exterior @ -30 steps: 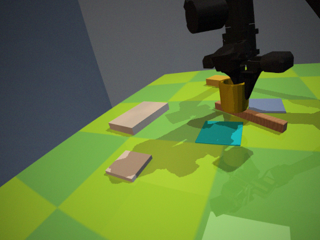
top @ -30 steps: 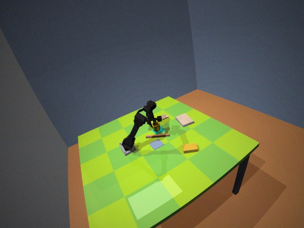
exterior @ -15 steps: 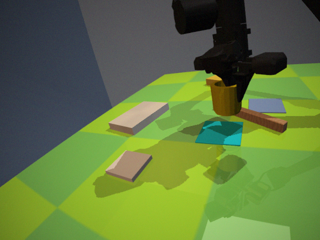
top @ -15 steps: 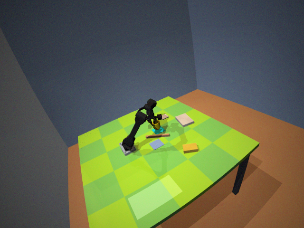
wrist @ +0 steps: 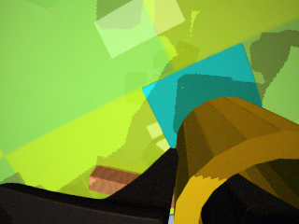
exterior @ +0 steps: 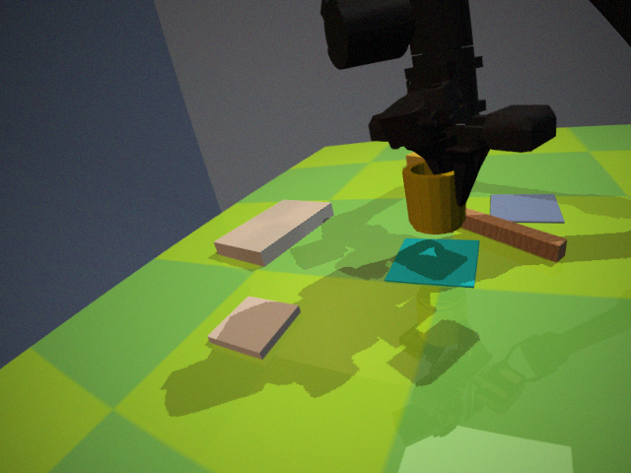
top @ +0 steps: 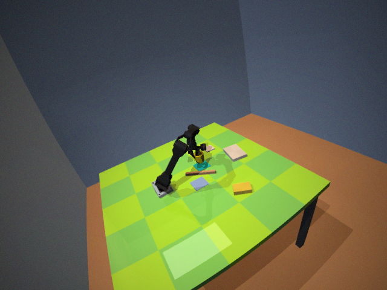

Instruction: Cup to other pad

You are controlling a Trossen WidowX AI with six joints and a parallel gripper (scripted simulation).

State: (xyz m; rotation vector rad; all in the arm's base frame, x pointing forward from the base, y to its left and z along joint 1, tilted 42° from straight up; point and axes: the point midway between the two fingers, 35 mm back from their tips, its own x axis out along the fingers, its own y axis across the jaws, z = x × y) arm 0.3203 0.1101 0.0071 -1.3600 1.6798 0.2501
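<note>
My gripper (top: pixel 197 152) (exterior: pixel 448 175) (wrist: pixel 185 157) is shut on the rim of a yellow-brown cup (top: pixel 199 156) (exterior: pixel 432 201) (wrist: pixel 231 149) and holds it upright in the air. The cup hangs above the teal pad (top: pixel 201 165) (exterior: pixel 433 262) (wrist: pixel 200 88), near its far edge. The blue-grey pad (top: pixel 199 183) (exterior: pixel 525 207) lies beyond a brown wooden bar (top: pixel 199 172) (exterior: pixel 515 235) (wrist: pixel 112 181). The marbles inside the cup are hidden.
A large beige slab (top: pixel 234 151) (exterior: pixel 275 230), a small beige slab (top: pixel 209 147) (exterior: pixel 254 325) and an orange block (top: pixel 242 187) lie on the green checkered table (top: pixel 250 218). The arm's base (top: pixel 162 188) stands at the table's left.
</note>
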